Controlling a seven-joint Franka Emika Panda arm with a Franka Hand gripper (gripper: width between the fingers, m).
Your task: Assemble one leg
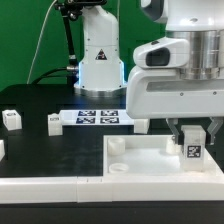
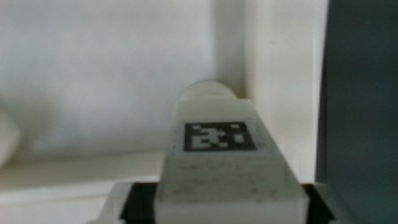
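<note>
leg held over the panel's corner

the gripper (image 1: 191, 137) hangs at the exterior view's right with its two fingers (image 1: 176, 134) clamped on a leg (image 1: 193, 149), which stands upright between them, its black-and-white tag facing the camera. taking the large white square panel (image 1: 140, 158) as the landmark: the held leg sits at the panel's right-hand part in the exterior view, low over its surface; whether its lower end touches the panel cannot be told. in the wrist view the same leg (image 2: 217, 140) points away from the camera, tag (image 2: 217, 136) uppermost, with the dark finger pads (image 2: 134, 203) on either side of its near end and the pale panel surface (image 2: 89, 80) behind it.

beyond the panel, toward the robot base (image 1: 99, 60), the marker board (image 1: 97, 118) lies flat on the black table (image 1: 30, 150). to the panel's left in the exterior view, well apart from it, three more small white pegs (image 1: 12, 121) (image 1: 52, 122) stand on the table.
</note>
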